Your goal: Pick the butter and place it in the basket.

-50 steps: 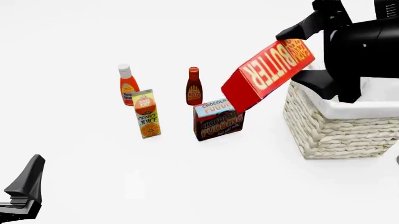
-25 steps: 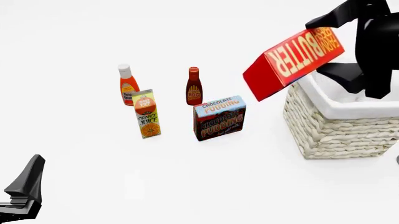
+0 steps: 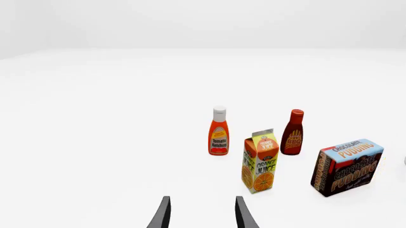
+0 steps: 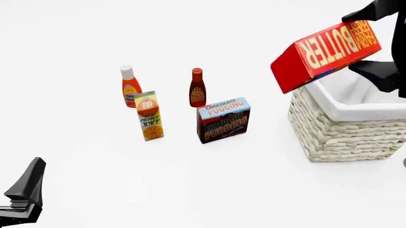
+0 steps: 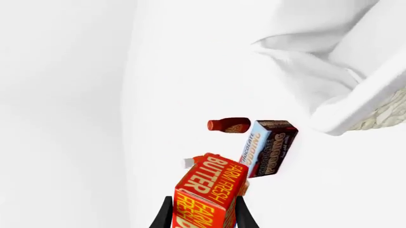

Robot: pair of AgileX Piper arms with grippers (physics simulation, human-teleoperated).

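Note:
The butter [image 4: 326, 54], a red carton with an orange lettered face, hangs tilted in the air, above the near-left rim of the basket [image 4: 343, 135]. My right gripper [image 4: 351, 42] is shut on the butter's right end, one finger above it and one below. In the right wrist view the butter [image 5: 206, 190] sits between the fingers, with the basket's cloth lining [image 5: 343, 90] beyond. My left gripper [image 4: 25, 190] rests low at the near left, open and empty, as the left wrist view [image 3: 203, 216] shows.
A ketchup bottle [image 4: 130, 88], an orange juice carton [image 4: 149, 115], a BBQ sauce bottle [image 4: 197, 89] and the chocolate pudding box [image 4: 223, 119] stand in a loose group left of the basket. They also show in the left wrist view, the pudding box [image 3: 347, 166] nearest the basket side.
My right gripper has carried the butter up and to the right, from above the pudding box to over the basket's left rim. The left arm has not moved.

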